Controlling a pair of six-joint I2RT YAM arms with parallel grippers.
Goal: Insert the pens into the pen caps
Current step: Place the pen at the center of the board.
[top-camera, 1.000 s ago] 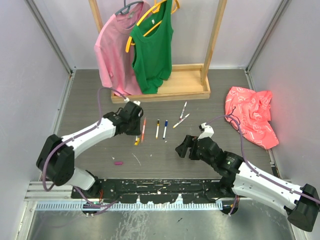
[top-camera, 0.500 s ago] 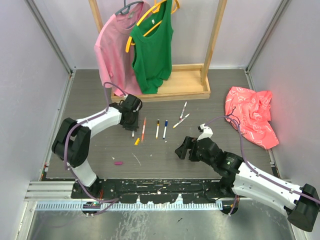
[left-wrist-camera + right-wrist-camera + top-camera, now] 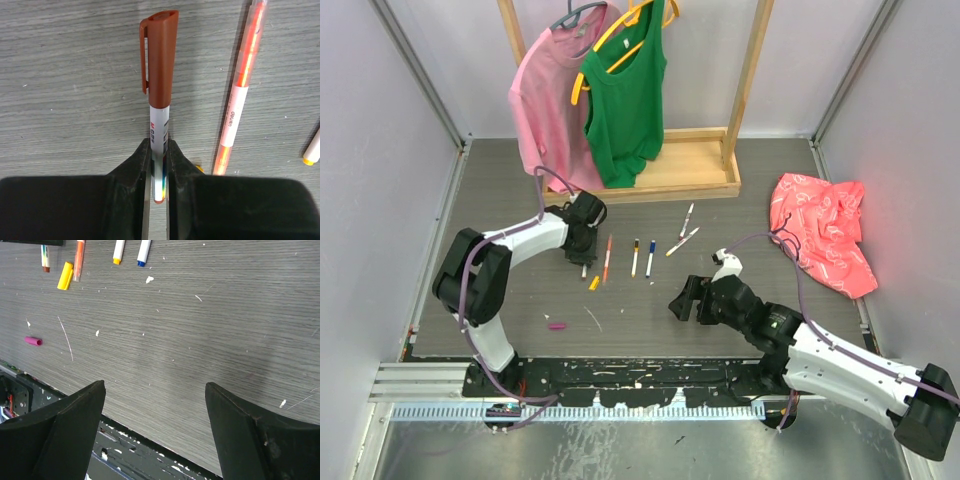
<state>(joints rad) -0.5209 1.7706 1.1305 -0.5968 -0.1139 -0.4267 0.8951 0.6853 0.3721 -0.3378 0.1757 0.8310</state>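
**Step in hand.** The left tool (image 3: 159,150) is clenched on the white barrel of a pen (image 3: 159,125), near its bare end. A brown cap (image 3: 161,60) is already seated on the far end of this pen. This pairing is therefore judged complete, and the step in hand is judged to be setting the capped pen down. The pen lies low along the desk (image 3: 60,90); whether it touches the surface cannot be told.

**Positions.**
- An orange pen (image 3: 240,100) lies just right of the held pen, roughly parallel to it.
- In the overhead view, a yellow-tipped pen (image 3: 635,257) and a blue-tipped pen (image 3: 650,258) lie further right.
- A further pair of pens (image 3: 683,242) lies beyond these, to the far right.
- A loose yellow cap (image 3: 594,283) lies just near of the orange pen.
- A magenta cap (image 3: 556,325) lies well apart, near and to the left.

**Right tool.** The right tool (image 3: 155,386) is released, with its jaws spread wide and nothing between them. It is held above bare desk, near and right of the row of pens.

**Next move.**
1. The left tool is to be released, so that the capped pen is left on the desk.
2. An uncapped pen and its matching cap are to be picked up, probably one in each tool.
3. Tip and cap mouth must be aligned closely, since both parts are slim.
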